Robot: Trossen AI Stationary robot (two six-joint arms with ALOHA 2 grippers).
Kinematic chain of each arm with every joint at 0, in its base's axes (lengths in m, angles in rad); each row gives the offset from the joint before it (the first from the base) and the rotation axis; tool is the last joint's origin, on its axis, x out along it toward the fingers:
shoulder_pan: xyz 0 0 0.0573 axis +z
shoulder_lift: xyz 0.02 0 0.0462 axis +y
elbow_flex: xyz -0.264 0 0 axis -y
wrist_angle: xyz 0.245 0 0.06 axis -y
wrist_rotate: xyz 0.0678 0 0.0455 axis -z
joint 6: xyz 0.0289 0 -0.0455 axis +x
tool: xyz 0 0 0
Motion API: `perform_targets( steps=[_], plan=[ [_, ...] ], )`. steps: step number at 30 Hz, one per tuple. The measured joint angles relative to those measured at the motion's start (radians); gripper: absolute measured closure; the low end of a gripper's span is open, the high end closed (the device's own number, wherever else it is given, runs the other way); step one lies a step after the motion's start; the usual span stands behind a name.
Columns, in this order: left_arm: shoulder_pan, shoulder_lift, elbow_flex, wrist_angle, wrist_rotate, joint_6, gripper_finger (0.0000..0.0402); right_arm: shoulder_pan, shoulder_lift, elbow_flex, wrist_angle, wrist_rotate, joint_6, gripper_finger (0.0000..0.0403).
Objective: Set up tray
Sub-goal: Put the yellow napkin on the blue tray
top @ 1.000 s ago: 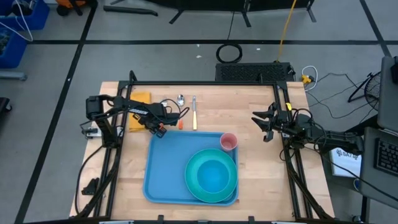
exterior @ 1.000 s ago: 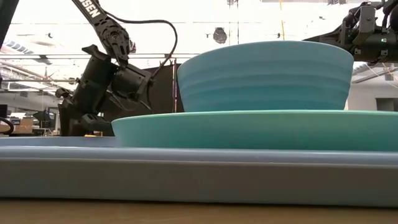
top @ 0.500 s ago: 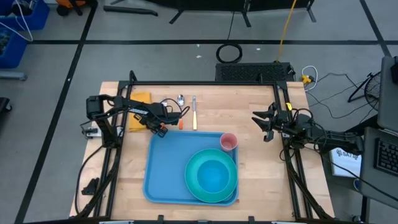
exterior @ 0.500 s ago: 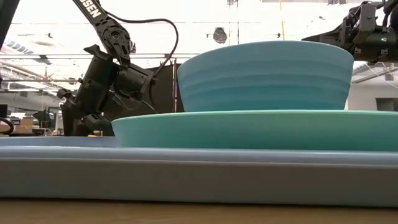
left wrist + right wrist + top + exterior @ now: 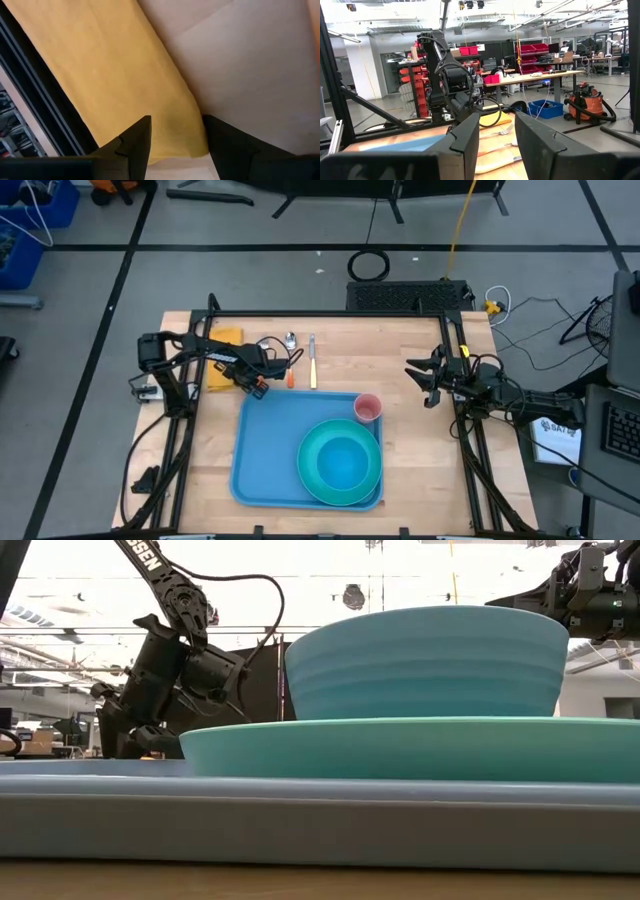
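Note:
The light-blue tray (image 5: 262,450) lies in the middle of the table. It carries a teal plate (image 5: 308,475) with a teal bowl (image 5: 343,462) on it, and a pink cup (image 5: 367,408) in its far right corner. A yellow napkin (image 5: 110,75) lies flat at the table's far left (image 5: 228,337). My left gripper (image 5: 175,145) is low over the napkin, open, one finger on each side of the cloth's edge near a corner. My right gripper (image 5: 497,135) is open and waits by the table's right edge (image 5: 425,380). My left gripper's open fingers (image 5: 135,145) point down at the yellow napkin's edge near its corner (image 5: 192,142). I cannot tell whether the fingertips touch the cloth. The napkin lies flat on the table.
A spoon (image 5: 289,340), a piece of cutlery (image 5: 312,360) and an orange-handled piece (image 5: 290,377) lie on the wood between the napkin and the tray's far edge. Bare wood shows left of the tray (image 5: 215,450) and right of it (image 5: 420,450).

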Motion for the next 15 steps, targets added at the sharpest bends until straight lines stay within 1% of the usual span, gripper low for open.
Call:
perform_targets(
  steps=[11, 13, 15],
  plan=[
    [0.001, 0.002, -0.003, -0.048, 0.004, -0.001, 0.0218, 0.000, 0.000, 0.000, 0.001, 0.000, 0.000, 0.0287],
    [0.001, 0.002, -0.003, -0.031, 0.013, -0.001, 0.0231, 0.000, 0.000, 0.000, 0.001, 0.000, 0.000, 0.0287],
    [0.001, 0.002, -0.003, -0.021, 0.022, -0.001, 0.0256, 0.000, 0.000, 0.000, 0.001, 0.000, 0.000, 0.0287]
  ],
)
